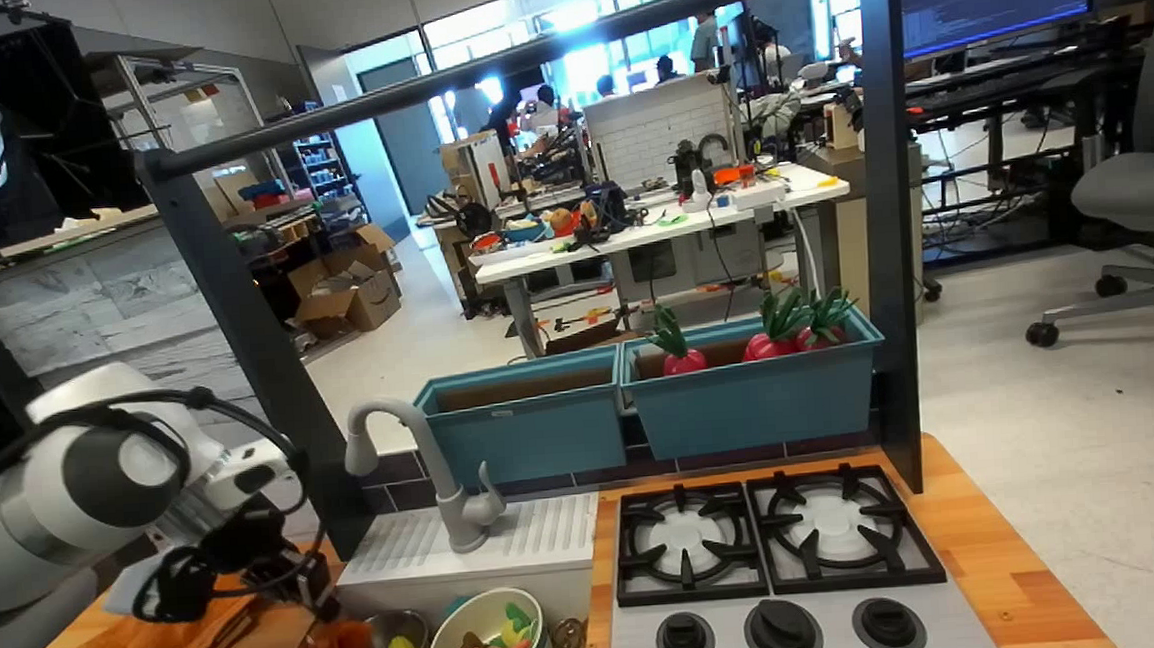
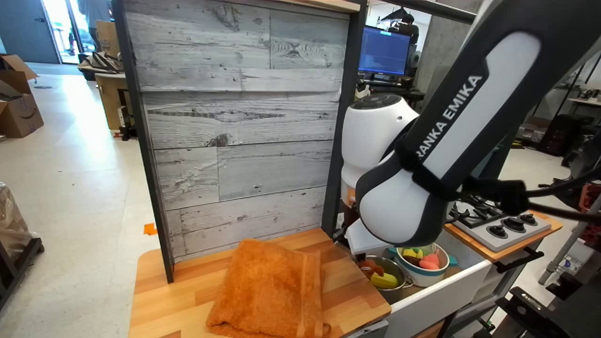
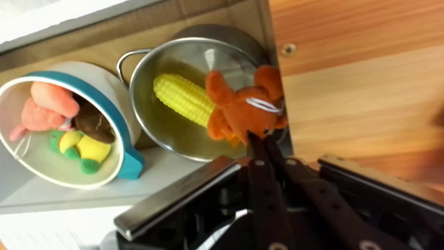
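My gripper (image 3: 260,138) has its two dark fingers almost together, closed on the face of an orange plush toy (image 3: 250,109) with a white string loop. The plush sits at the side of a metal pot (image 3: 173,140), partly over its rim, beside the wooden counter edge. Whether it touches the pot is unclear. A yellow corn cob (image 3: 184,99) lies in the pot, its end hidden by the plush. In an exterior view the gripper (image 1: 321,592) points down, with the blurred plush (image 1: 344,641) just below it. In an exterior view the arm hides most of the gripper.
A white pot with a teal rim (image 3: 99,97) holds several plush toys beside the metal pot in the sink. An orange towel (image 2: 272,286) lies on the wooden counter. A grey faucet (image 1: 436,473), a stove (image 1: 775,532) and blue planters (image 1: 757,398) stand nearby.
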Motion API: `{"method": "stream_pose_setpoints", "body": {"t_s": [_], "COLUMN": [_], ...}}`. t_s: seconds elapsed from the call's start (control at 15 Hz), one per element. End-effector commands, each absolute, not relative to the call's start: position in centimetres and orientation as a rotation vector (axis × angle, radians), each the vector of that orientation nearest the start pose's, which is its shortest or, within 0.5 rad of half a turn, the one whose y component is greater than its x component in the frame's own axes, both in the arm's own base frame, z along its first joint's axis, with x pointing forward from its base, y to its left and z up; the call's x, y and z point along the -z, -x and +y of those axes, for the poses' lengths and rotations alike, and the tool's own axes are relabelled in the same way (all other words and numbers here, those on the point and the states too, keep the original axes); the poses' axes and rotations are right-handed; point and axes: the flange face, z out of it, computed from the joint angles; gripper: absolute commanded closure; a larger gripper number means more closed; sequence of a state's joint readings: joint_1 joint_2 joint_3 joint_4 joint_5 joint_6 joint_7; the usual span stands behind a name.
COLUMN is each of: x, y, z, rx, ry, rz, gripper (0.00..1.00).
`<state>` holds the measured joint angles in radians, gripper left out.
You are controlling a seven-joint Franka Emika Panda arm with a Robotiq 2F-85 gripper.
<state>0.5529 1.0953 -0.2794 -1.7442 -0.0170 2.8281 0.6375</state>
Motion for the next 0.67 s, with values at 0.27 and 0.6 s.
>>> {"method": "stream_pose_setpoints", "body": {"t_s": [0.27,0.6], "x": [-9.1,-8.4], "y": [-55.8,-56.3], "z": [21.3,21.4], "rx": [0.817,0.781], "ry": [3.15,3.145], "rz": [0.166,0.241], "gripper": [0.99,0.66]}}
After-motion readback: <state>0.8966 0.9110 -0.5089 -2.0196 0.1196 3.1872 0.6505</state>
